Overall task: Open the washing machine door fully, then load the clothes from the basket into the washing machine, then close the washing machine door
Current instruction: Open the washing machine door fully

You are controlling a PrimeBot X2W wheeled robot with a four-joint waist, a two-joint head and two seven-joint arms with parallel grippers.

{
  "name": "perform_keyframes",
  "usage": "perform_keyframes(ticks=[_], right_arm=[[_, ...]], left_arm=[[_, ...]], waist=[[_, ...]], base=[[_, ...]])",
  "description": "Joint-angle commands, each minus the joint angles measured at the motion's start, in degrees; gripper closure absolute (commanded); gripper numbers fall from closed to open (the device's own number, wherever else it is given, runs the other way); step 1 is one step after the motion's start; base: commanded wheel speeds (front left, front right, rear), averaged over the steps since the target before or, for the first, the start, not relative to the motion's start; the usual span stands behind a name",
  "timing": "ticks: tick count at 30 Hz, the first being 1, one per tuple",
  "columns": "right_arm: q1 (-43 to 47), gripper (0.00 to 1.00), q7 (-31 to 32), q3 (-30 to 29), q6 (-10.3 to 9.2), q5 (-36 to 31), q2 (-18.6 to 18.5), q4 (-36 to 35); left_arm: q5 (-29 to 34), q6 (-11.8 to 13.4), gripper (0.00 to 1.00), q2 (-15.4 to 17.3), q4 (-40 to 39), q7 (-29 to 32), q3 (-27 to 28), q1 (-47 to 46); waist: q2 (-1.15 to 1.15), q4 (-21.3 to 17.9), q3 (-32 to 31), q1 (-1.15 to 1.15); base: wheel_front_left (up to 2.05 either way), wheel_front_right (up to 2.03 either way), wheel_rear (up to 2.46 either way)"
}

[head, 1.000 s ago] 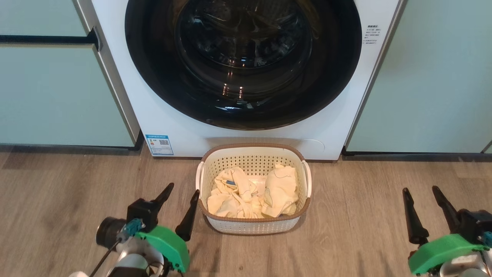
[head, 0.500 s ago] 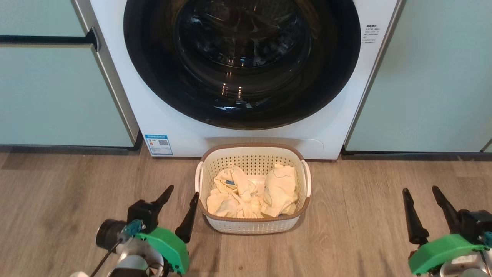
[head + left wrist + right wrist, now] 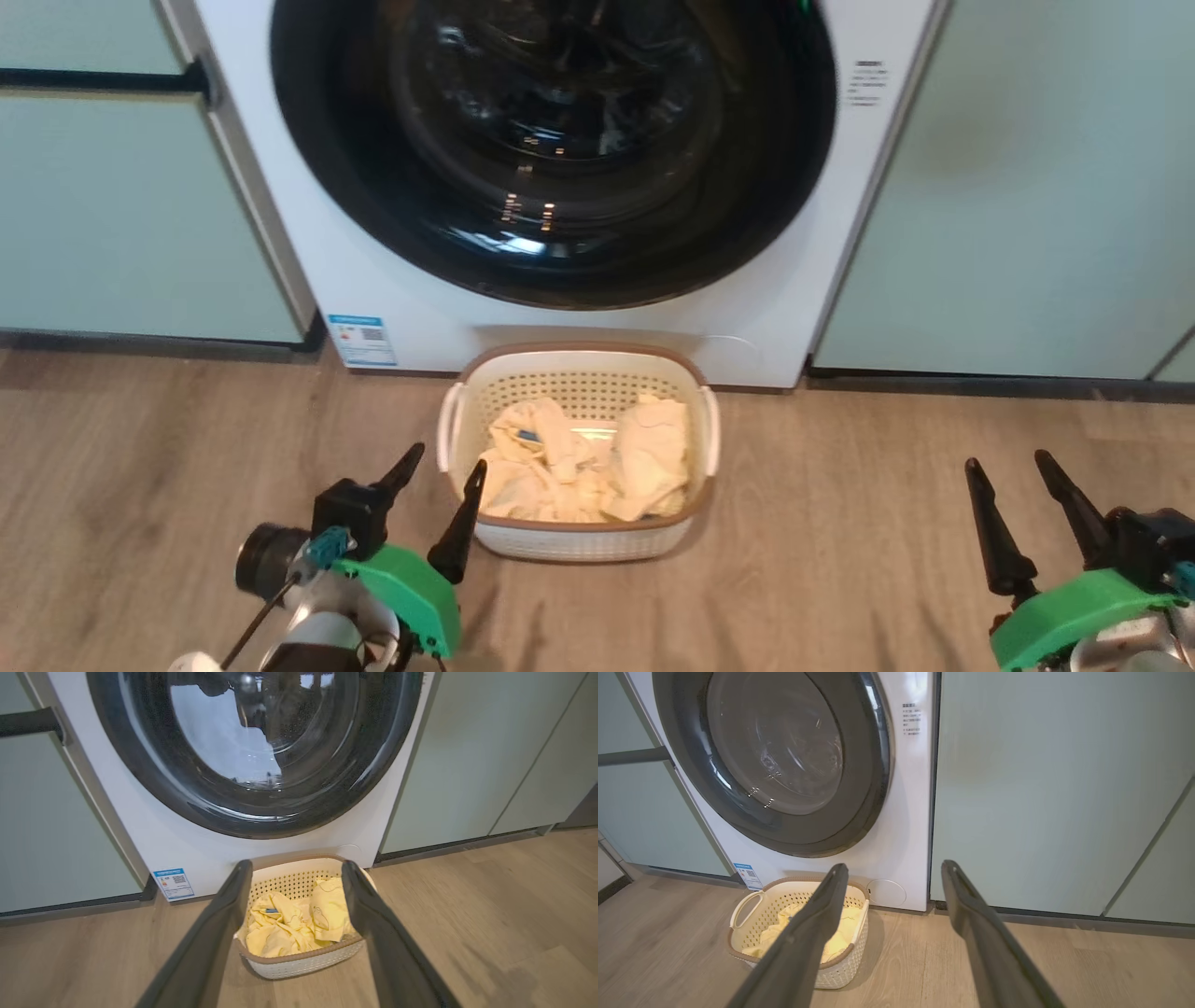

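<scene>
So, room-wise: straight ahead of the left gripper (image 3: pixel 448 456) sits the basket (image 3: pixel 579 543). Its near-left corner is right by that gripper's inner finger, can't tell if they touch. The basket's top is wide open, with just the clothes (image 3: pixel 579 467) heaped inside and nothing over them. Between the basket and the right gripper (image 3: pixel 1006 458) it's bare floor (image 3: pixel 840 523), loads of space, and same ahead of the right gripper up to the cabinet panel (image 3: pixel 1027 187). Big blocker: the washing machine door (image 3: pixel 794 187), beyond and above the basket, sits shut flat against the washing machine (image 3: pixel 420 317), so no way into the drum. The basket is tucked close under it.
</scene>
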Motion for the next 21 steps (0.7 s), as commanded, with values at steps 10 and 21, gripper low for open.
perform_keyframes(ticks=[10,21], right_arm=[[-2.4,0.00,-0.7,0.3,0.00,0.1,-1.0,-1.9],[-2.4,0.00,-0.7,0.3,0.00,0.2,-1.0,-2.0]], left_arm=[[0.1,-0.2,0.00,0.5,-2.3,-0.6,1.6,-2.8],[-0.2,-0.3,0.00,0.3,-2.9,-0.6,1.8,-2.5]], waist=[[0.00,-0.3,-0.1,0.00],[0.00,-0.9,0.0,0.00]], base=[[1.20,1.23,-2.43],[0.61,0.61,-1.22]])
